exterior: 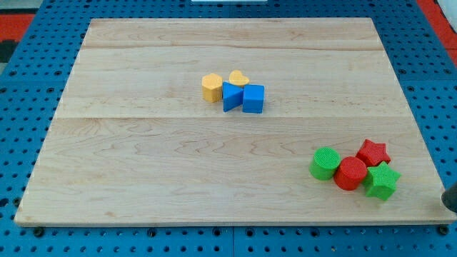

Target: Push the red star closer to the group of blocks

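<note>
I see the wooden board (143,164) filling most of the view, pale planks lying on a blue pegboard (21,235) that shows round all its edges.

Two clusters of blocks sit on it, well apart. The bigger one is at the view's lower right, close to the board's right edge. There the red star (373,152) is the topmost piece, touching the red cylinder (350,173) just below and to its left. The green cylinder (325,163) stands against the red cylinder on the view's left side. The green star (383,180) lies below the red star and right of the red cylinder, touching both as far as I can tell.

The smaller cluster is above the board's middle. The yellow hexagon (211,87) is at its left, the yellow heart (238,78) at its top, the blue triangle (231,96) in the middle and the blue cube (253,98) on the right — all packed tight together.

My rod (450,198) shows only as a dark shape at the view's right edge, over the board's edge, right of the green star and apart from it. My tip itself I cannot make out — it carries no jaws, so nothing is grasped.
</note>
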Robot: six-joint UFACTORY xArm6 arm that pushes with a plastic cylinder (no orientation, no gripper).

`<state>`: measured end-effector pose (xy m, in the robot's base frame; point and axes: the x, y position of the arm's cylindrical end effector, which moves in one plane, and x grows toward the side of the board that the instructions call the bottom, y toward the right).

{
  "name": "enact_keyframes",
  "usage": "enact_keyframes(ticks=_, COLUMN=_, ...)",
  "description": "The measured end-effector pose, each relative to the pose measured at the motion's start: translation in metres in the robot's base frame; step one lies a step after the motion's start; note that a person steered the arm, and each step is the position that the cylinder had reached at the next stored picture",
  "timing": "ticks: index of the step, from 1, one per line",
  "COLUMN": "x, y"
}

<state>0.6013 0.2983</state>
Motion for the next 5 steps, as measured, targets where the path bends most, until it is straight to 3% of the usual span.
enact_keyframes(ticks=3, x=-0.005, y=0.025)
enact_keyframes(ticks=5, x=-0.058, y=-0.029)
